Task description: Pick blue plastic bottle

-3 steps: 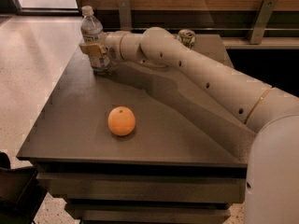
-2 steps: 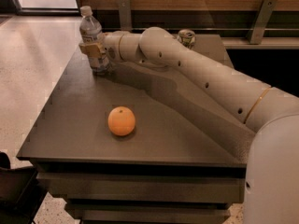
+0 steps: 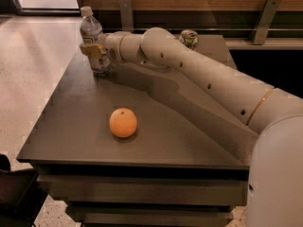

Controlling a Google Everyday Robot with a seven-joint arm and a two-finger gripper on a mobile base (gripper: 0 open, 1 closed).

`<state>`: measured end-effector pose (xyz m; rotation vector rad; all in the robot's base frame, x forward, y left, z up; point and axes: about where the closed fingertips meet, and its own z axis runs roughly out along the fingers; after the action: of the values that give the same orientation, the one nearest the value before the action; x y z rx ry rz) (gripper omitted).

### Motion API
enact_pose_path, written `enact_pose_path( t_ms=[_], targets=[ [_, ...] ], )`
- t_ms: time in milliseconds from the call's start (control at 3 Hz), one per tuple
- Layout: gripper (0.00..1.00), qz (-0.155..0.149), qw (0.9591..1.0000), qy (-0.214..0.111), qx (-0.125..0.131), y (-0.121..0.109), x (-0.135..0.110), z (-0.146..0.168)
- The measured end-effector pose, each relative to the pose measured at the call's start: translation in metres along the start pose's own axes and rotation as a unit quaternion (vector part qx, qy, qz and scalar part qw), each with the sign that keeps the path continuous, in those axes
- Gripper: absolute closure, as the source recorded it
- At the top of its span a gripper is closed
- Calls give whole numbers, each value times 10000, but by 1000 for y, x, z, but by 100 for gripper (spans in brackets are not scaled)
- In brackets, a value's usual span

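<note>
No shift vs. prior frames: end effector (image 3: 96, 52) pinches blue plastic bottle (image 3: 91, 31), upright on desk (image 3: 71, 126); contents indiscernible.

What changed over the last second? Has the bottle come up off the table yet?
Nothing visibly changed. The pincer is at the middle of the blue plastic bottle, which stands upright on the table at its far left corner. The orange and the can are where they were.
</note>
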<state>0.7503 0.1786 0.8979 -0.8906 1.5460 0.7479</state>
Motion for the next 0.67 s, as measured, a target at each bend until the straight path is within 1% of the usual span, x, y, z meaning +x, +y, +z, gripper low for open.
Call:
enact_pose_path(
  t_ms=[333, 667],
  targets=[
    [100, -54, 9998, -104, -148, -1, -20, -4],
    [100, -142, 9994, -257, -195, -6, -44, -12]
  ],
)
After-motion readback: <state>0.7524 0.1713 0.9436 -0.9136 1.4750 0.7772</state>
